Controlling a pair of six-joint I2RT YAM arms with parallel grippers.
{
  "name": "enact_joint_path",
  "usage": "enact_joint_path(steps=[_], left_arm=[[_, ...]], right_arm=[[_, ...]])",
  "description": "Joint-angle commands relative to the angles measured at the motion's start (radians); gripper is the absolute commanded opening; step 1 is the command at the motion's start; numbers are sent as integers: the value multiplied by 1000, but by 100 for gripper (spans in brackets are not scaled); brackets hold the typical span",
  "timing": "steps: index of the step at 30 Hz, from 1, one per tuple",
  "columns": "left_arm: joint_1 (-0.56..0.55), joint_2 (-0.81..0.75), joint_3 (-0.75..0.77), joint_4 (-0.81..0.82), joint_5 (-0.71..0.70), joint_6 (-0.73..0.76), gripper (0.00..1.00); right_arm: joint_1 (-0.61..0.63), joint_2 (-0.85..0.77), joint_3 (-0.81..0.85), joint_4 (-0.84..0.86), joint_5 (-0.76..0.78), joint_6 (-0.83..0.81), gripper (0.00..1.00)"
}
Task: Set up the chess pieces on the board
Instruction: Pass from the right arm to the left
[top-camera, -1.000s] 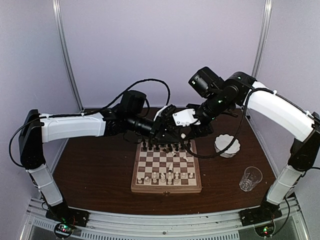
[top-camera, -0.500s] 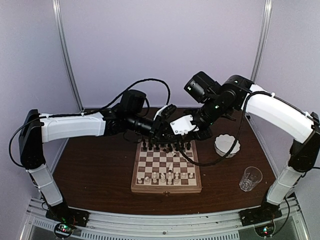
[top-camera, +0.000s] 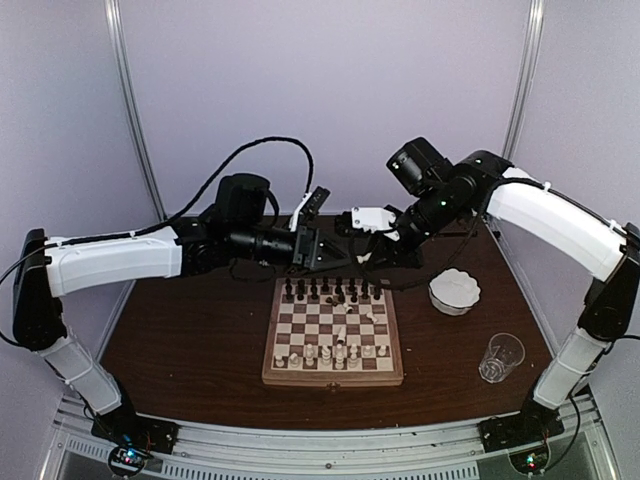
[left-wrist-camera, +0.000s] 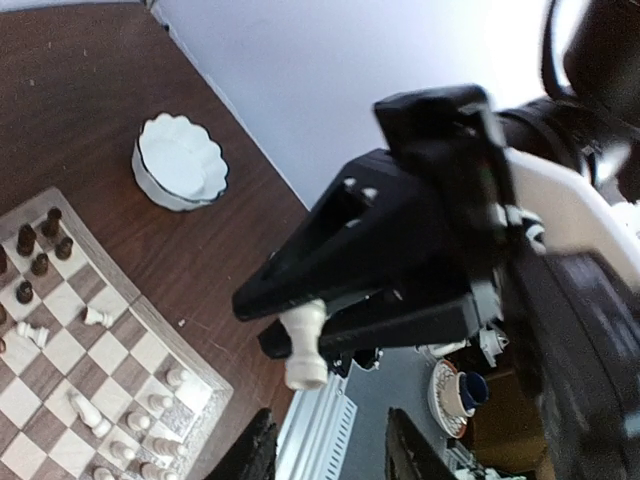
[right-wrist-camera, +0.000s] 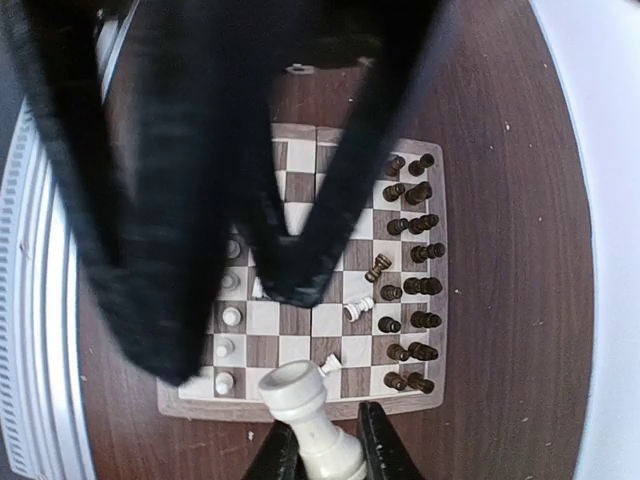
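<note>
Right wrist: your right gripper (right-wrist-camera: 330, 447) clamps a cream-white turned chess piece (right-wrist-camera: 295, 392).
Likely light and slick; hold its stem; left gripper (left-wrist-camera: 330, 440) apart.

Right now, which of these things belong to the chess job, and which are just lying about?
Part of the job:
board
dark pieces
white pieces
one white piece held in the right gripper

Just lying about:
bowl
glass
</note>
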Motion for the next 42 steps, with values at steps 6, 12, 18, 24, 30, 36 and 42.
enact_joint_path(steps=[6, 12, 18, 24, 30, 36, 42], left_arm=[[-45, -40, 14, 36, -221, 137, 43], [-46, -35, 27, 14, -250, 142, 43], [-46, -16, 38, 33, -223, 137, 34], [-46, 5, 51, 53, -187, 127, 19], [-46, 15, 57, 55, -176, 131, 10], [-46, 37, 127, -113, -216, 218, 8], [-96, 133, 292, -444, -270, 404, 8]], right_arm=[[-69, -6, -27, 71, -241, 259, 10], [-71, -4, -24, 69, -276, 268, 10], [-71, -3, -29, 72, -295, 274, 11], [-71, 2, -30, 77, -293, 275, 11], [-71, 0, -39, 84, -290, 277, 11], [-162, -56, -70, 28, -353, 253, 37], [-454, -206, -222, -50, -557, 189, 45]])
